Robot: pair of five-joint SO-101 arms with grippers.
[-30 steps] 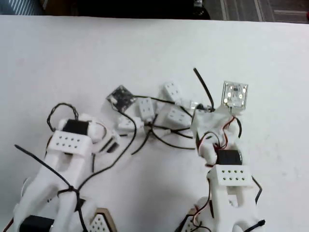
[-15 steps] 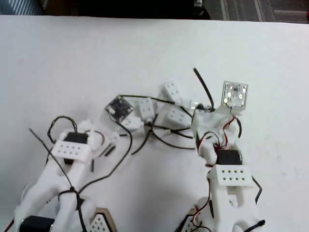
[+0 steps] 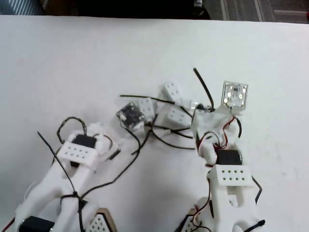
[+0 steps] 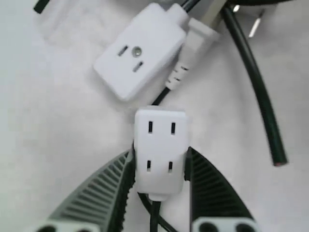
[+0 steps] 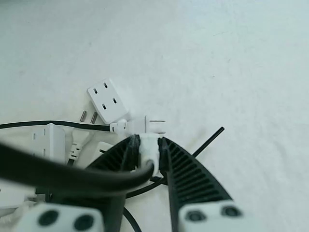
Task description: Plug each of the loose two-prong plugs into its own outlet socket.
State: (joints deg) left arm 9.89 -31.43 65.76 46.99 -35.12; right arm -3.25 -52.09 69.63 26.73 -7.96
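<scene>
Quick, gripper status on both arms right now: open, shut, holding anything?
Left gripper: closed on the white outlet block.
Right gripper: closed on a small white connector piece; plug or socket cannot be told.

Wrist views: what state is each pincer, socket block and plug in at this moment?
left pincer: shut on the gripped socket block
gripped socket block: all four slots empty
three-hole outlet: empty, nothing plugged in
right pincer: shut on a white piece; what it is cannot be told
white plug: prongs bare, unplugged
free socket block: slots empty
</scene>
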